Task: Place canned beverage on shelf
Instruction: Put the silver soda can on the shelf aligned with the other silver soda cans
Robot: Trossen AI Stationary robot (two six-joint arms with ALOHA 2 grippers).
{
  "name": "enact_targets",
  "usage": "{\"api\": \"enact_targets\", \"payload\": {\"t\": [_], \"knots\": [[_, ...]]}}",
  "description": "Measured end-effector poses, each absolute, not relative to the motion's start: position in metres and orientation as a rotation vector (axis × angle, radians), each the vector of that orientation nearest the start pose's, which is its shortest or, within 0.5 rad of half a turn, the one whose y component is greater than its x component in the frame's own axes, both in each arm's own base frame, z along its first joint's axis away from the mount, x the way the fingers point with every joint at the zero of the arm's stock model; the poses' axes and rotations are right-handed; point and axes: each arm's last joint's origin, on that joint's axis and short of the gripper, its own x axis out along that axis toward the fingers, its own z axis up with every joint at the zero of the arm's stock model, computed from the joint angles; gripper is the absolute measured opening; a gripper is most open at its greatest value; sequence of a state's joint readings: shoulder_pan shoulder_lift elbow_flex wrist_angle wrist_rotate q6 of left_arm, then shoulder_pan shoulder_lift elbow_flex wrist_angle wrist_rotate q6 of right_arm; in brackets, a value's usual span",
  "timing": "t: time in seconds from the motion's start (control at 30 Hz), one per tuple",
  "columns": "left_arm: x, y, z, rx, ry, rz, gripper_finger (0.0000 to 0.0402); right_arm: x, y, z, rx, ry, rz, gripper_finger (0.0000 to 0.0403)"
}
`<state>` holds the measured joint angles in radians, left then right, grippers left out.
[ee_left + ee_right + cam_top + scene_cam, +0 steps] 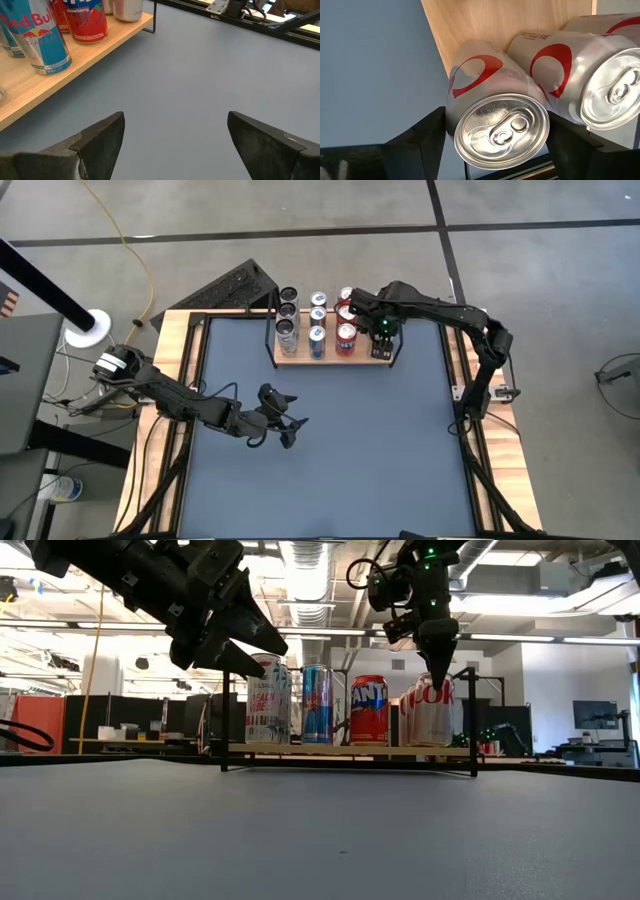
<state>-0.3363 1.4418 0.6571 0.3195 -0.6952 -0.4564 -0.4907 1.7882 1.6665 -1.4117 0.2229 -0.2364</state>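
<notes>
The shelf (330,359), a light-wood board with black wire uprights, stands at the table's far middle and carries several upright cans. At its right end a silver can with a red mark (500,110) stands on its base on the board (510,20), next to a like can (585,75). My right gripper (497,142) points down over that can (432,710), open, a finger on each side of its top. In the high view the gripper (383,330) hides the can. My left gripper (292,430) hangs open and empty over the mat, short of the shelf (30,95). My right gripper comes from above, pointing down, with one finger (420,145) on each side of the silver can's top rim (470,117). Whether the fingers touch the rim I cannot tell. The can stands upright on the shelf board.
Silver (287,330), blue (317,340) and red cans (346,335) fill the shelf's left and middle. Free blue mat (330,460) lies between the shelf and the near edge. A black rack (235,285) and a white spool (88,326) sit beyond the far left corner.
</notes>
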Motion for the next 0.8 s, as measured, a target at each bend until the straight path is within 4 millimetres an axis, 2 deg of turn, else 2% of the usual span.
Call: {"api": "enact_targets", "payload": {"t": [0.8], "knots": [[0.2726, -0.0755, 0.1943, -0.215, 0.316, 0.436, 0.0341, 0.2901, -0.1615, 0.2955, 0.005, 1.597, -0.429, 0.0303]]}}
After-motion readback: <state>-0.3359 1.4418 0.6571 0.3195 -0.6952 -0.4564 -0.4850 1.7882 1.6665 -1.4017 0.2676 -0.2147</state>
